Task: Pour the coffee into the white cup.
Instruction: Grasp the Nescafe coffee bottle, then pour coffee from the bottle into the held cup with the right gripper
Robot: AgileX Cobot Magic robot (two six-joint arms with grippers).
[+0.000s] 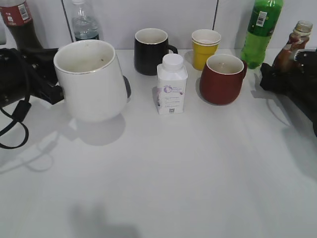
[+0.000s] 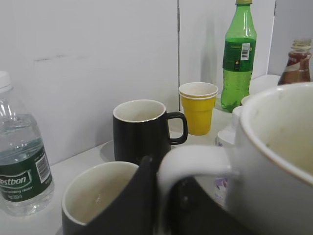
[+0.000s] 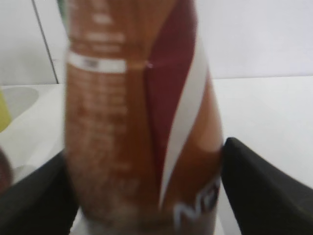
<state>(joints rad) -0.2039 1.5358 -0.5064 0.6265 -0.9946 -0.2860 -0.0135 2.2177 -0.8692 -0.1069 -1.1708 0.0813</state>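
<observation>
The large white cup (image 1: 91, 79) hangs a little above the table at the left, upright, its shadow beneath it. My left gripper (image 1: 52, 89) is shut on its handle. In the left wrist view my left gripper's fingers (image 2: 168, 196) pinch the white handle (image 2: 195, 159), and the cup's rim fills the right side. The brown coffee bottle (image 1: 296, 42) stands at the far right. My right gripper (image 1: 277, 74) is open around it. In the right wrist view the bottle (image 3: 142, 122) fills the frame between my right gripper's two black fingers (image 3: 146, 200).
A black mug (image 1: 151, 49), a yellow paper cup (image 1: 205, 47), a dark red mug (image 1: 223, 78) and a small white bottle (image 1: 172, 84) stand mid-table. A green bottle (image 1: 261, 29), a water bottle (image 1: 84, 22) and a cola bottle (image 1: 17, 22) line the back wall. Another dark mug (image 2: 98, 200) sits behind the white cup.
</observation>
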